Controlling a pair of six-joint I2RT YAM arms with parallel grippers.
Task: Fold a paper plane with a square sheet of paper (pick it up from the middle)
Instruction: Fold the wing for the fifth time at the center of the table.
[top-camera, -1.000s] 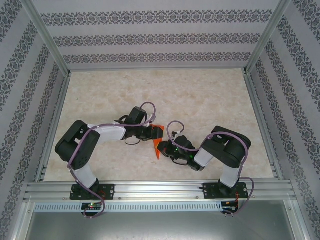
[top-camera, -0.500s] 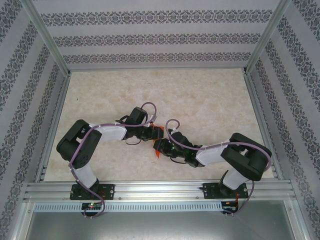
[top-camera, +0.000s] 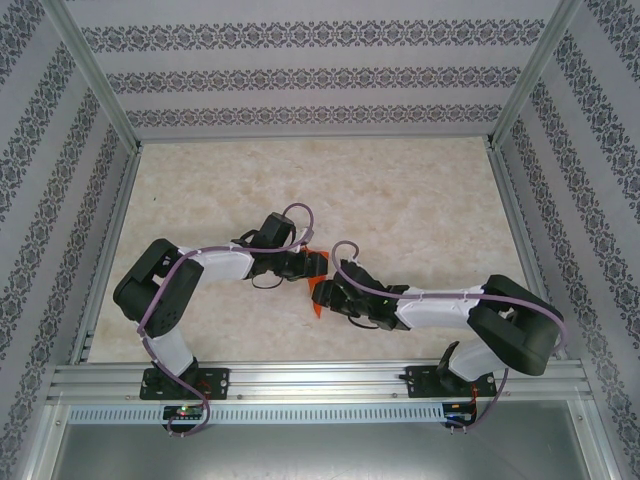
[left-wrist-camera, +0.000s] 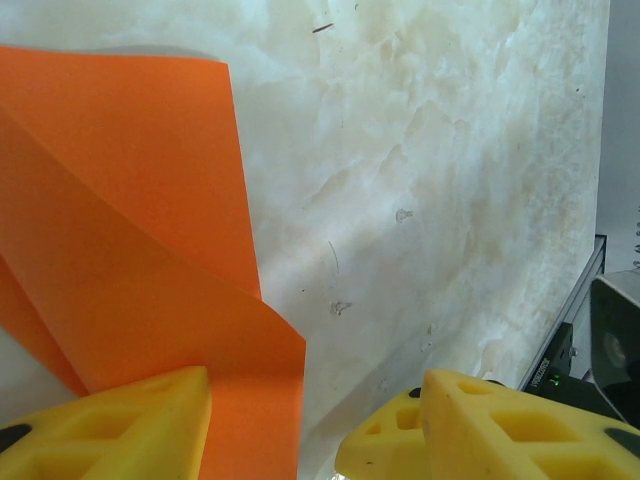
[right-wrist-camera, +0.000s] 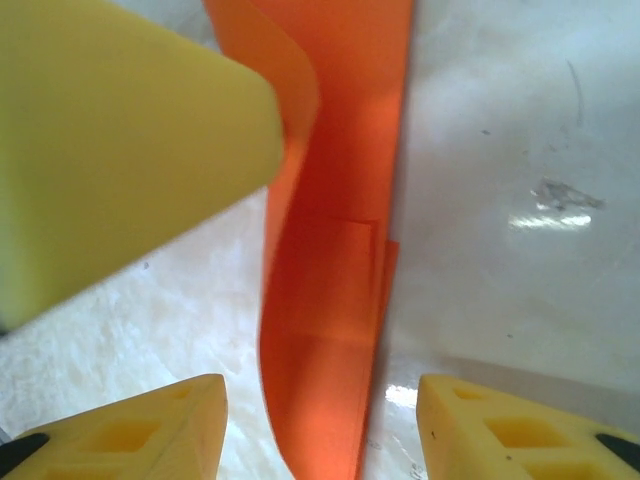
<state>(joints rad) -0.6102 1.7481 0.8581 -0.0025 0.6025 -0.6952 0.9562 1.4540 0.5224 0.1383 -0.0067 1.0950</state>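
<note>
The square sheet of paper (top-camera: 317, 301), bright orange and folded into a narrow, layered strip, lies at the middle of the table between my two grippers. In the left wrist view its folded layers (left-wrist-camera: 130, 250) rise beside my left finger (left-wrist-camera: 110, 420). My left gripper (left-wrist-camera: 310, 400) is open, and the paper sits against that one finger. In the right wrist view the folded strip (right-wrist-camera: 330, 300) stands upright between the spread fingers of my right gripper (right-wrist-camera: 320, 400), touching neither. A yellow finger of the left gripper (right-wrist-camera: 110, 150) presses the strip's upper part. From above, my left gripper (top-camera: 312, 266) and right gripper (top-camera: 330, 293) nearly meet.
The pale marble-patterned table (top-camera: 400, 200) stretches away behind the grippers. Aluminium rails (top-camera: 110, 250) and patterned walls (top-camera: 300, 70) fence it on three sides. The right arm's elbow (top-camera: 515, 325) lies low near the front right edge.
My right gripper has opened and let go of the folded paper. The right arm has stretched out, its elbow swinging to the right. The left arm has stayed in place.
</note>
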